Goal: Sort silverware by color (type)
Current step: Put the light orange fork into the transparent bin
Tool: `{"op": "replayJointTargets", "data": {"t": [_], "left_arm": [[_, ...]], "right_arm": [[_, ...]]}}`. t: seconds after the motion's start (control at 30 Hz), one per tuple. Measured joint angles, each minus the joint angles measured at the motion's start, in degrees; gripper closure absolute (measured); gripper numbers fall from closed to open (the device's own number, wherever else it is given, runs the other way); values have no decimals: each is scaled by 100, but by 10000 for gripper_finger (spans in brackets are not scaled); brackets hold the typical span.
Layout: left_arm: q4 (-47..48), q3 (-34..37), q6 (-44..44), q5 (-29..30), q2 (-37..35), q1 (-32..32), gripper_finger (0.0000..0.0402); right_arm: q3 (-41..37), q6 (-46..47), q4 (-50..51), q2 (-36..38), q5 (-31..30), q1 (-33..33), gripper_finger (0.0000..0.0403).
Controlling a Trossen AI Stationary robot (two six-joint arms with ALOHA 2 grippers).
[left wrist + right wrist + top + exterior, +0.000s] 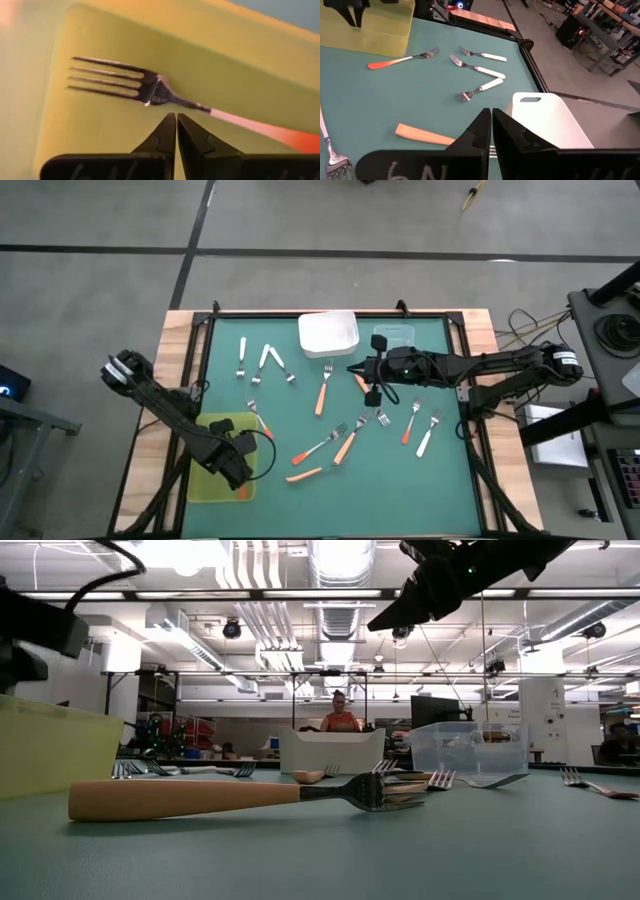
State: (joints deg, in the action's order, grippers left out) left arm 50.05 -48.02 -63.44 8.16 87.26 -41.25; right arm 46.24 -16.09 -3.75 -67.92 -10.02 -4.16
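Note:
A fork with a red-orange handle (150,92) lies flat on the floor of the yellow-green tray (210,480) at the table's near left. My left gripper (176,116) hangs shut just above the fork's neck, pointing down, with a sliver of tray showing between tips and fork. More forks lie scattered flat on the green mat: white-handled ones (262,363) at the far left, light orange ones (323,392) and red-orange ones (303,474) around the middle. My right gripper (491,114) waits shut, high above the mat's middle (355,369), holding nothing.
A white tray (328,333) and a clear tray (393,338) stand at the far edge. One light orange fork (200,798) lies close to the near edge. A person (340,718) stands in the room beyond the table. Bare mat shows at the near right.

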Motion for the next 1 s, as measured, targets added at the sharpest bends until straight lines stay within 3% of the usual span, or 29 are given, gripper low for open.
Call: {"op": "replayJointTargets", "data": {"t": [0.13,0.43,0.7,0.83,1.0], "left_arm": [[357,-363,207,206,-417,30,402],[1004,-1066,738,1447,-1399,741,402],[141,-1016,2874,1773,-2002,1925,402],[-982,-830,4416,1588,-2247,2631,402],[-1787,-655,5529,882,-2433,3623,402]], "right_arm": [[0,120,0,0,0,0,394],[0,511,3,0,-33,0,394],[2,723,73,0,-47,0,394],[2,904,252,0,-47,0,394],[2,1488,670,2,-49,0,394]]}}
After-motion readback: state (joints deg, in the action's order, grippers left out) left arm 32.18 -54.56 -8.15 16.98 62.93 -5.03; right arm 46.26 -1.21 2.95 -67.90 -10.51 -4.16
